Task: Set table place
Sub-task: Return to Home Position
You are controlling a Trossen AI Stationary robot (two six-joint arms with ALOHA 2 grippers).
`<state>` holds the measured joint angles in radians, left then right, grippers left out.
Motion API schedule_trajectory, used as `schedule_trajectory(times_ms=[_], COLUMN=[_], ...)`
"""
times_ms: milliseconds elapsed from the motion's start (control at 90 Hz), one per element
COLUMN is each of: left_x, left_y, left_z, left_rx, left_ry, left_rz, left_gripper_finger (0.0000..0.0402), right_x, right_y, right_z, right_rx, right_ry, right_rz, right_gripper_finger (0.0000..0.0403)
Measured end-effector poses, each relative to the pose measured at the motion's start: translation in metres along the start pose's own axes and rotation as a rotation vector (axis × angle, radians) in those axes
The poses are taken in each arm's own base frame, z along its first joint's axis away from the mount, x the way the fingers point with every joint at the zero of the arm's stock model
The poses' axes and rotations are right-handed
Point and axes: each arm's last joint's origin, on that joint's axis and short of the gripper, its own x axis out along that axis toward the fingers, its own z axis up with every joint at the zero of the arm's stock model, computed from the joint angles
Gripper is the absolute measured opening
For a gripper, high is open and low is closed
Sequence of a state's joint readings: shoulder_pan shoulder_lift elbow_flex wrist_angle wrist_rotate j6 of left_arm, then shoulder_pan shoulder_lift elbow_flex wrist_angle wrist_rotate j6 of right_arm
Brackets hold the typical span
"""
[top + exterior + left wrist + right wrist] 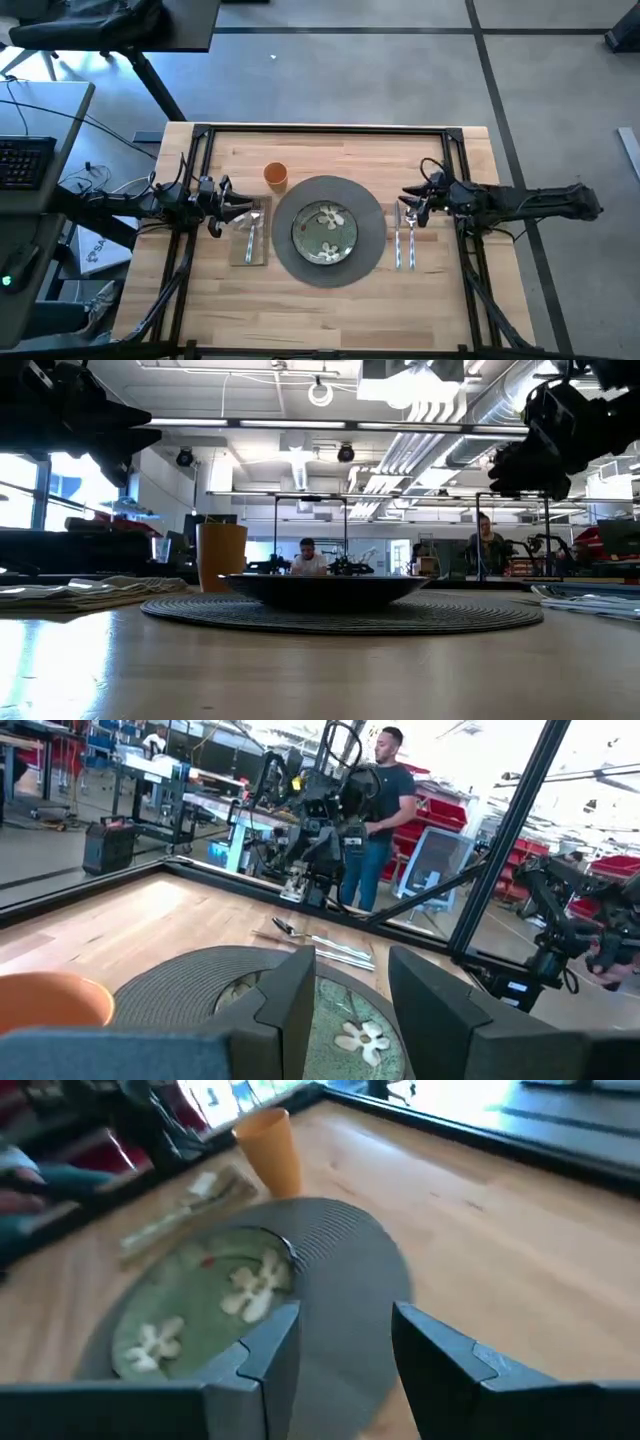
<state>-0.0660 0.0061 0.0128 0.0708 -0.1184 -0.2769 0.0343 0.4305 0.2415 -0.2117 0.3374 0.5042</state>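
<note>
On the table (340,310) lies the round dark-grey placemat (372,215) with the green flowered plate (325,232) on it. The orange cup (276,176) stands upright just beyond the mat's far left. Left of the mat, a silver fork (252,232) rests on the beige napkin (250,245). A knife and a spoon (405,240) lie side by side right of the mat. My left gripper (238,212) hovers open above the napkin's far end. My right gripper (408,206) hovers open above the far ends of the knife and spoon. Neither has anything between its fingers (290,990) (270,1345).
A black metal frame (330,128) runs along the table's far side and down both sides. Bare wood lies in front of the mat toward the near edge. A grey desk with a keyboard (25,160) stands off the table's left. People stand in the room behind (385,800).
</note>
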Motion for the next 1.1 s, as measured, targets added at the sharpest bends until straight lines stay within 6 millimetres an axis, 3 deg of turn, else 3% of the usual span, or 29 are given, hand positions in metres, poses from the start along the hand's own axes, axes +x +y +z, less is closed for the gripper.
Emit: schedule_trajectory(times_ms=[311,611,1100], left_x=[0.0,0.0,0.0], left_y=[0.0,0.0,0.0], left_z=[0.0,0.0,0.0], left_rx=[0.0,0.0,0.0], left_ry=[0.0,0.0,0.0], left_rz=[-0.001,-0.002,-0.001], left_gripper_finger=[0.0111,0.0111,0.0111], right_x=[0.002,0.002,0.002], right_y=[0.002,0.0,0.003], right_z=[0.006,0.006,0.006], right_rx=[0.048,0.373,0.302], right_ry=[-0.142,-0.171,-0.127], right_rz=[-0.003,-0.042,0.049], right_gripper_finger=[0.0138,0.0138,0.0138])
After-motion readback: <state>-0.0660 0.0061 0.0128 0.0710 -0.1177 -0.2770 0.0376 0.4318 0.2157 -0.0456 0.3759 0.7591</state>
